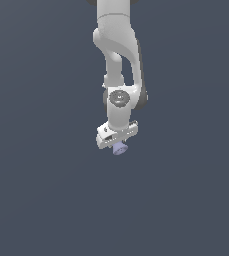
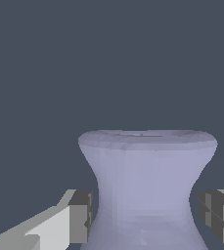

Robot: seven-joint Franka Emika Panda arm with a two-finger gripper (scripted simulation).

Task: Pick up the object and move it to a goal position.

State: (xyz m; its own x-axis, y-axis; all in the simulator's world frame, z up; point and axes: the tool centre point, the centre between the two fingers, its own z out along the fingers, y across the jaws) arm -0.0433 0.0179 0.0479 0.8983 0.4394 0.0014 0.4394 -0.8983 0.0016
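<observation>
The arm [image 1: 117, 60] hangs straight down, its top cut off by the frame. The spool [image 1: 119, 148] sits between the fingers [image 2: 79, 217], mostly hidden by the hand in the exterior view. In the wrist view, both pads flank its narrow waist; whether they touch is unclear. No tabletop edges are visible.

Lavender spool [image 2: 145, 188] (waist narrow) sits between the jaws; pads [image 2: 79, 223] flank it.

Exterior far — wrist close on spool [image 2: 145, 185]
</observation>
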